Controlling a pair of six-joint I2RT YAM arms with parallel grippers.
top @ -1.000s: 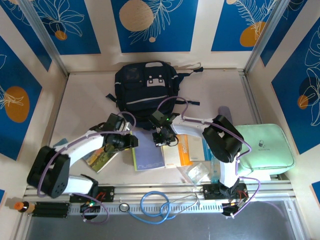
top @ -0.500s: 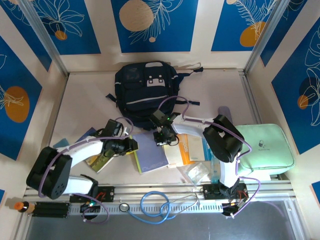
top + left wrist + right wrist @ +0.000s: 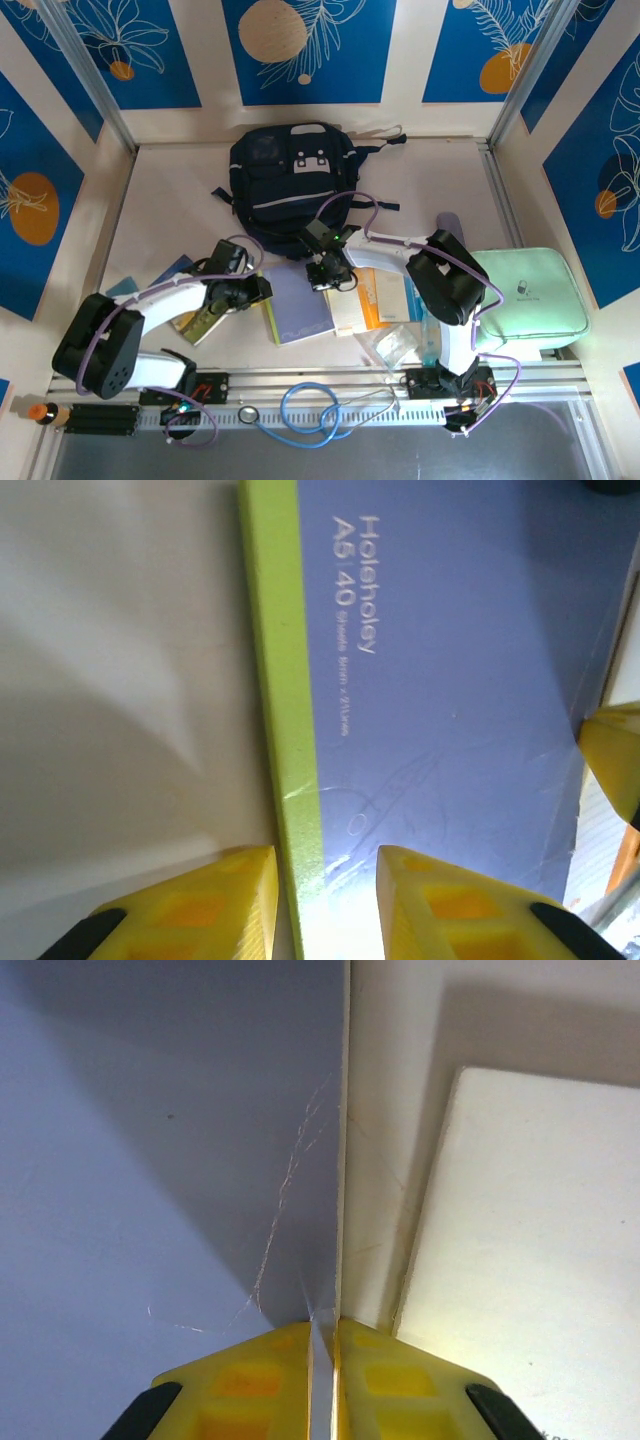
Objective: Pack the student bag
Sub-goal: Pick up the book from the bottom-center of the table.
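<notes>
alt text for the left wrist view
The left gripper straddles the lime-green spine of a lavender notebook, its yellow fingers on either side. Pale table lies left of the notebook.

Bright, even light is falling from overhead, leaving soft shadows. Glare is whitening part of the purple notebook (image 3: 440,700), and wrist close-ups are looking soft.

The large dark navy fabric backpack (image 3: 290,175) lies flat, front up, at the far middle of the table (image 3: 160,200). It has a grey-white patch near its top and a pale diagonal stripe, and black straps splay out to both sides.
</notes>
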